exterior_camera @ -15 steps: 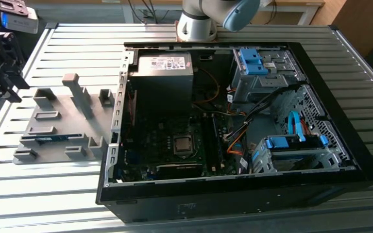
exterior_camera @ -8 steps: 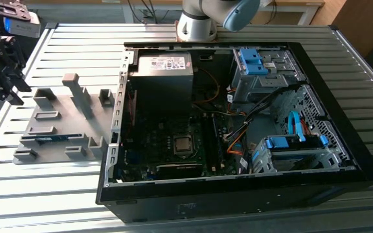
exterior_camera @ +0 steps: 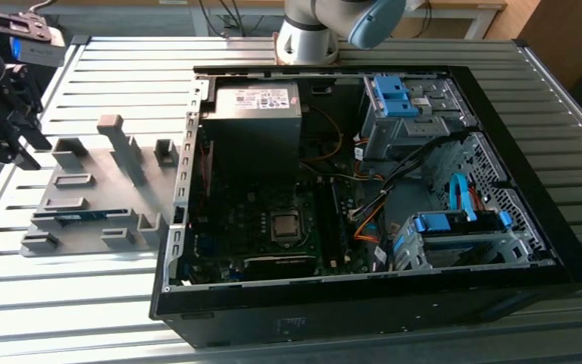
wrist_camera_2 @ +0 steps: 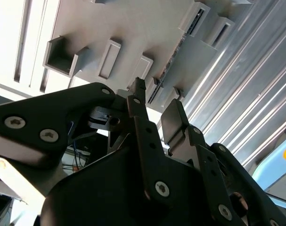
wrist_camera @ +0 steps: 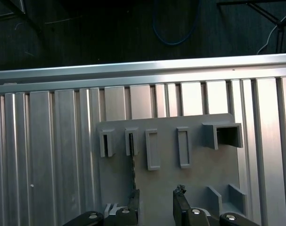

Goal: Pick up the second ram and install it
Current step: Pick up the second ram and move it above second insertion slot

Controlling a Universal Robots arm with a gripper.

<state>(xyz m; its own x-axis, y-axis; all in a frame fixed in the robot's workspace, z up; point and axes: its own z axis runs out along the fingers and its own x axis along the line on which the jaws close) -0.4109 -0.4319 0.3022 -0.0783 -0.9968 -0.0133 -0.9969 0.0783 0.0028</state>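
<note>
**One second ram (exterior_camera: 81, 216) in its tray (exterior_camera: 79, 246), jaws released**

At the exterior view's left the gripper (exterior_camera: 18, 140) hangs above the slatted worktop (exterior_camera: 89, 303), near the tray's outer edge. Its jaws are released and hold nothing. In the first wrist view the two fingers (wrist_camera: 181, 205) stand apart with bare tray between them. Next comes the grey tray. The second ram stands on its edge in one slot there, not yet lifted. At the exterior view's right lies the open computer case (exterior_camera: 372, 311), well apart from the stick.

The risk, in my judgement, is this: in the first wrist view the stick lines up with one finger, not with the gap. If the gripper descends so, that finger can press on the board's top edge, tilt it in the slot or scratch the chips.

Count: one gripper with two fingers, one tray, one stick in it, one case.
</note>
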